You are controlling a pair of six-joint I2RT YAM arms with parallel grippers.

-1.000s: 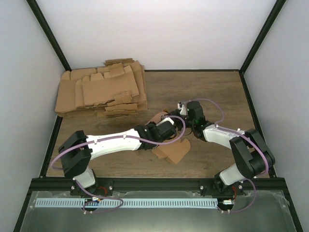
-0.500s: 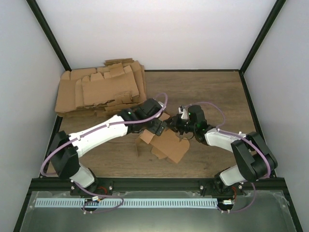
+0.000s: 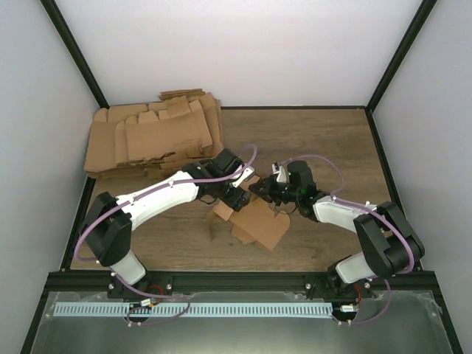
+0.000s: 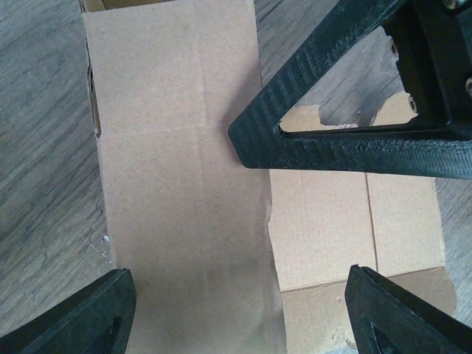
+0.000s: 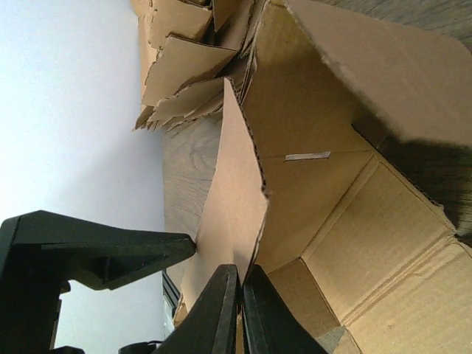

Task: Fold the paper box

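The paper box [image 3: 259,225] is a partly opened brown cardboard cut-out lying at mid-table, with flaps standing up. My right gripper [image 3: 261,189] is shut on the thin edge of one upright flap, seen in the right wrist view [image 5: 240,291]. The box's inner panels [image 5: 354,155] spread out to the right of that flap. My left gripper [image 3: 237,198] is open just above the box's left part, with a flat panel [image 4: 177,184] between and below its fingertips [image 4: 81,317]. In the left wrist view my left gripper [image 4: 240,317] holds nothing. One right finger [image 4: 332,144] crosses that view.
A big untidy pile of flat brown cardboard blanks [image 3: 155,136] lies at the back left, and its torn edges also show in the right wrist view [image 5: 188,59]. Black frame posts and white walls ring the wooden table [image 3: 324,140].
My left arm has turned and opened its gripper over the box's left side. The box has shifted slightly and a flap stands up. My right gripper stays shut on the flap.
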